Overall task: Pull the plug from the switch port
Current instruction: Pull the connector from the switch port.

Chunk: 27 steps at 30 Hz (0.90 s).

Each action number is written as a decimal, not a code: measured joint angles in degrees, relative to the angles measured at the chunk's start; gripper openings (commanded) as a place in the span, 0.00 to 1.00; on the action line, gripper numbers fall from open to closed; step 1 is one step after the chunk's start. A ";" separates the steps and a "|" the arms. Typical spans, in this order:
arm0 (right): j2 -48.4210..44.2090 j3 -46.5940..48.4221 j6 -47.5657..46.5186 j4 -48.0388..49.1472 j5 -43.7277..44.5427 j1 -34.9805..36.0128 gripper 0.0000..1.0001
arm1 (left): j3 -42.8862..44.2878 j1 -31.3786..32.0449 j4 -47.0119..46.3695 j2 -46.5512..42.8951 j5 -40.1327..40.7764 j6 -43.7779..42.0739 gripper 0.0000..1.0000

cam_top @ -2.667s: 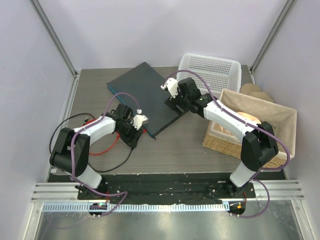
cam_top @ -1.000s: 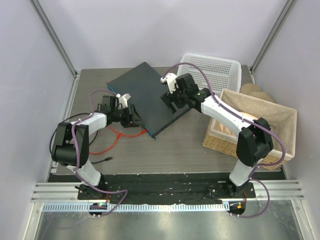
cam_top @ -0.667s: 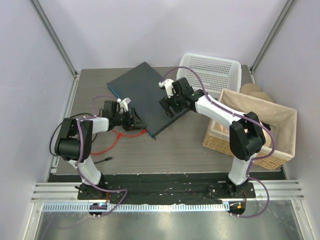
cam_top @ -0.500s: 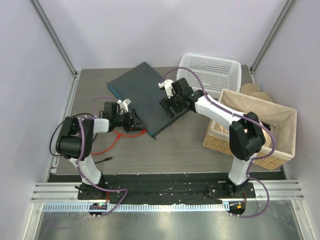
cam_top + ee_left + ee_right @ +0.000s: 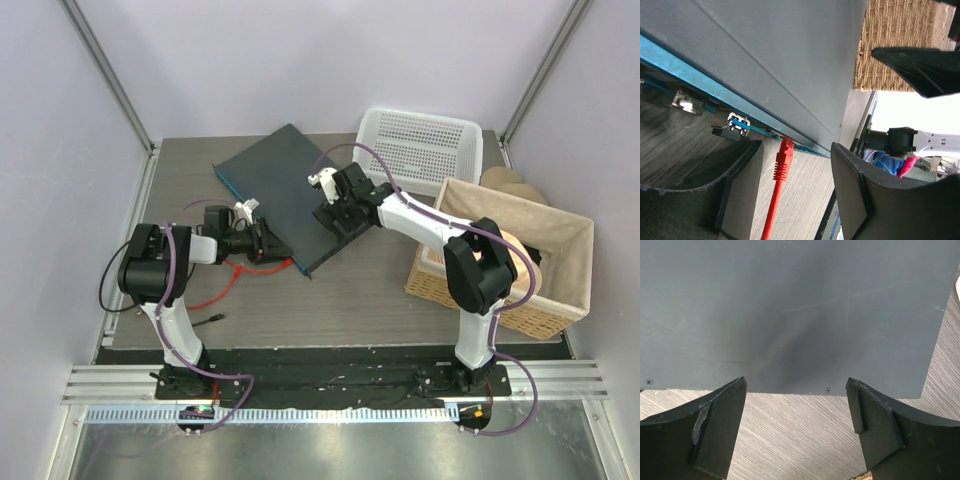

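On the table (image 5: 370,300), no shift of the switch (image 5: 280,185) against the earlier frames; lying flat and angled at the far left-centre, blue front edge (image 5: 705,87) turned toward the left arm.

For the left tool (image 5: 262,240): earlier down by the near corner of the switch, then swung out left, now levelled low and pushed in at the front edge; so lined up on the port, no grasp yet.

For the right tool (image 5: 328,212): drawn in from the right side of the switch toward its near edge, now hanging over that edge; probably there to pin the box during the pull, judging from placement alone.

Right tool: wide open, nothing held; fingers (image 5: 715,425) spread over the table with the switch's edge between them; touching the lid or not, cannot tell.

Left tool: partly open, holding nothing; fingers (image 5: 742,190) either side of the red cable (image 5: 205,297), apart from it.

Red plug (image 5: 785,152): looks seated in a socket on the blue edge, between the open fingers, untouched.

Next, by my read: close on the plug body, press the latch, pull straight back; already under way as a task.
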<state>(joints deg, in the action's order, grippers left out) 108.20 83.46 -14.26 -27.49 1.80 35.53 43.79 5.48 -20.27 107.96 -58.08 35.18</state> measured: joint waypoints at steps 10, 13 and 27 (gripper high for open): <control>2.01 2.64 0.11 0.00 0.59 0.00 0.88 | 2.56 0.57 8.20 0.17 -1.53 -6.75 0.61; 2.45 2.80 0.26 -0.02 0.52 0.00 0.88 | 2.16 0.81 8.09 0.17 -1.99 -7.23 0.61; 2.84 2.56 0.37 0.09 0.66 0.04 0.88 | 1.73 1.16 3.91 2.89 -6.29 -3.56 0.61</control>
<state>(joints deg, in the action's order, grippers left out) 111.04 86.02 -13.89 -27.40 2.46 35.57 45.52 6.63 -16.36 110.85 -64.38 31.62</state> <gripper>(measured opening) 0.885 0.608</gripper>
